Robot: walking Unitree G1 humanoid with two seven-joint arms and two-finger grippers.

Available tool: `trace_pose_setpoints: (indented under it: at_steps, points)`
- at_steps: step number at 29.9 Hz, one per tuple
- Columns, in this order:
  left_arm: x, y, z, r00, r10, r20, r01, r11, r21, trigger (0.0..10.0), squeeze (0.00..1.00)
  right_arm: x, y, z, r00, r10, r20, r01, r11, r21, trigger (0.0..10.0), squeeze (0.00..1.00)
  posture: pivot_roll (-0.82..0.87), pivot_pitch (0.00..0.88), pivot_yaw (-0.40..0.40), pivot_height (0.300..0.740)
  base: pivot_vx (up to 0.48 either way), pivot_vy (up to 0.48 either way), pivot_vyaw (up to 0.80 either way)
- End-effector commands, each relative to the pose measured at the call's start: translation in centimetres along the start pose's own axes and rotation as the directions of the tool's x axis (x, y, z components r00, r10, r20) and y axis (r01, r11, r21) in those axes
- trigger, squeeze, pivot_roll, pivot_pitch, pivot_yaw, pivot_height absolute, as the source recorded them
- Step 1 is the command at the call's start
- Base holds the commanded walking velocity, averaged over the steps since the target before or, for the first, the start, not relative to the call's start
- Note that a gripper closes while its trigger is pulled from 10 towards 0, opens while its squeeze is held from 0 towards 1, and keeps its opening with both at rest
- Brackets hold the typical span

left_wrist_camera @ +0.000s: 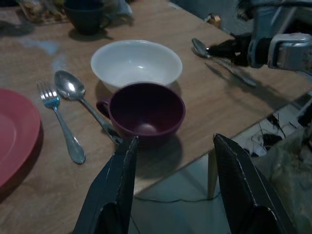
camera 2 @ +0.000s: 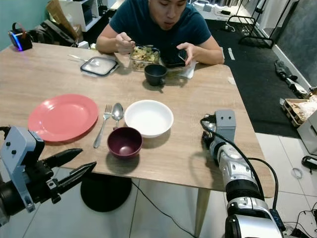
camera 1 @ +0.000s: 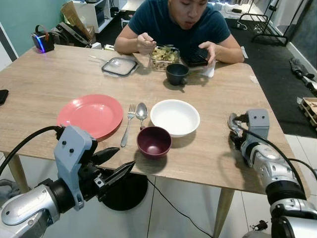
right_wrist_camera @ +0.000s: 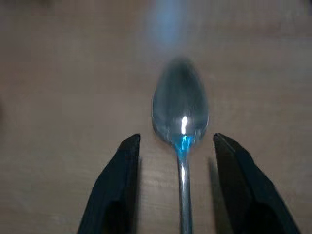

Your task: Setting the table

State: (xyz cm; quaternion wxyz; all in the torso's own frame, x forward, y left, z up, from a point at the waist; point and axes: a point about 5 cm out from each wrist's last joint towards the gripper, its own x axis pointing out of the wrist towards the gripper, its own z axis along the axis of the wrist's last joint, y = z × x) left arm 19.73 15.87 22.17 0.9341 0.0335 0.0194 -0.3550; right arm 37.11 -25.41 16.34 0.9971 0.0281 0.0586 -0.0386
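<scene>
A pink plate (camera 1: 90, 115) lies near the table's front left. To its right lie a fork (camera 1: 128, 124) and a spoon (camera 1: 141, 111), then a white bowl (camera 1: 175, 117) and a maroon cup (camera 1: 154, 141) at the front edge. My left gripper (camera 1: 126, 156) hangs open just below that edge, in front of the maroon cup (left_wrist_camera: 146, 112). Low over the table's right side, my right gripper (camera 1: 235, 133) is open. A second spoon (right_wrist_camera: 180, 109) lies flat on the wood with its handle between the two fingers and its bowl ahead of them.
A person sits at the far side eating from a glass food container (camera 1: 164, 56), with a dark mug (camera 1: 177, 73) and a lid (camera 1: 119, 66) nearby. A phone (camera 1: 2, 95) lies at the left edge. A round black base (camera 1: 124, 194) stands on the floor under the table.
</scene>
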Motion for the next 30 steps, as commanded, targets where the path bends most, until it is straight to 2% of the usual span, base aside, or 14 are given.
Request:
trace_pose_setpoints:
  at_steps: [1, 3, 6, 11, 12, 13, 14, 16, 18, 21, 22, 24, 28, 30]
  points:
    - [0.1, -0.2, -0.2, 1.0, -0.008, -0.012, 0.008, 1.0, -0.007, 10.0, 0.0, -0.3, 0.0, 1.6, 0.994, 0.017, 0.11, -0.026, 0.996, 0.082, 10.0, 0.0, 0.16, 0.053, 0.063, 0.74, 0.0, 0.0, 0.0]
    - [0.6, -0.2, -0.2, 1.0, -0.014, -0.004, 0.014, 1.0, -0.01, 10.0, 0.0, -1.6, -0.2, 3.5, 0.966, 0.006, 0.257, -0.061, 0.977, 0.206, 10.0, 0.0, 0.15, 0.043, 0.065, 0.74, 0.0, 0.0, 0.0]
    - [1.5, 0.1, -0.1, 1.0, 0.006, 0.011, -0.006, 1.0, -0.005, 10.0, 0.0, -2.7, -0.2, 4.0, 0.945, -0.019, 0.327, -0.062, 0.97, 0.236, 10.0, 0.0, 0.13, 0.03, 0.074, 0.74, 0.0, 0.0, 0.0]
    - [1.9, 0.2, -0.1, 1.0, 0.02, 0.02, -0.02, 1.0, -0.001, 10.0, 0.0, -3.3, -0.1, 4.1, 0.935, -0.033, 0.354, -0.06, 0.967, 0.248, 10.0, 0.0, 0.13, 0.028, 0.075, 0.74, 0.0, 0.0, 0.0]
    - [3.7, 1.1, 0.2, 0.992, 0.114, 0.052, -0.115, 0.993, 0.01, 10.0, 0.0, -5.6, 2.0, 3.1, 0.909, -0.055, 0.414, -0.069, 0.958, 0.278, 10.0, 0.0, 0.09, 0.0, 0.097, 0.74, 0.0, 0.0, 0.0]
    - [4.2, 1.3, 0.3, 0.988, 0.142, 0.062, -0.143, 0.99, 0.014, 10.0, 0.0, -6.6, 3.1, 2.7, 0.902, -0.049, 0.429, -0.082, 0.956, 0.282, 10.0, 0.0, 0.09, 0.0, 0.097, 0.74, 0.0, 0.0, 0.0]
    - [4.2, 1.3, 0.3, 0.988, 0.142, 0.062, -0.143, 0.99, 0.014, 10.0, 0.0, -6.6, 3.1, 2.7, 0.902, -0.049, 0.429, -0.082, 0.956, 0.282, 10.0, 0.0, 0.09, 0.0, 0.097, 0.74, 0.0, 0.0, 0.0]
    - [4.6, 1.6, 0.3, 0.981, 0.183, 0.072, -0.185, 0.982, 0.03, 10.0, 0.0, -8.0, 5.0, 2.0, 0.898, -0.018, 0.439, -0.125, 0.947, 0.295, 10.0, 0.0, 0.06, 0.0, 0.112, 0.74, 0.0, 0.0, 0.0]
    - [4.9, 1.8, 0.2, 0.973, 0.216, 0.078, -0.22, 0.975, 0.043, 10.0, 0.0, -8.6, 6.1, 1.6, 0.896, -0.001, 0.444, -0.152, 0.938, 0.31, 10.0, 0.0, 0.06, 0.0, 0.118, 0.74, 0.0, 0.0, 0.0]
    - [5.2, 2.0, 0.2, 0.967, 0.24, 0.083, -0.245, 0.968, 0.05, 10.0, 0.0, -8.9, 6.6, 1.5, 0.894, 0.003, 0.449, -0.165, 0.932, 0.321, 10.0, 0.0, 0.06, 0.0, 0.12, 0.74, 0.0, 0.0, 0.0]
    - [6.0, 2.2, 0.1, 0.957, 0.274, 0.099, -0.28, 0.959, 0.044, 10.0, 0.0, -8.3, 7.8, 1.7, 0.879, -0.008, 0.477, -0.18, 0.921, 0.346, 10.0, 0.0, 0.04, 0.0, 0.126, 0.74, 0.0, 0.0, 0.0]
    - [6.5, 2.3, 0.1, 0.953, 0.282, 0.109, -0.288, 0.957, 0.041, 10.0, 0.0, -7.9, 8.6, 2.3, 0.866, -0.005, 0.5, -0.196, 0.917, 0.349, 10.0, 0.0, 0.04, 0.0, 0.124, 0.74, 0.0, 0.0, 0.0]
    - [7.2, 2.4, 0.3, 0.949, 0.291, 0.125, -0.297, 0.954, 0.038, 10.0, 0.0, -7.4, 9.8, 3.5, 0.842, 0.023, 0.538, -0.233, 0.916, 0.325, 10.0, 0.0, 0.04, 0.0, 0.121, 0.74, 0.0, 0.0, 0.0]
    - [8.0, 2.4, 0.5, 0.942, 0.302, 0.148, -0.311, 0.949, 0.045, 10.0, 0.0, -7.4, 10.4, 4.5, 0.824, 0.073, 0.562, -0.269, 0.923, 0.274, 10.0, 0.0, 0.03, 0.0, 0.116, 0.74, 0.0, 0.0, 0.0]
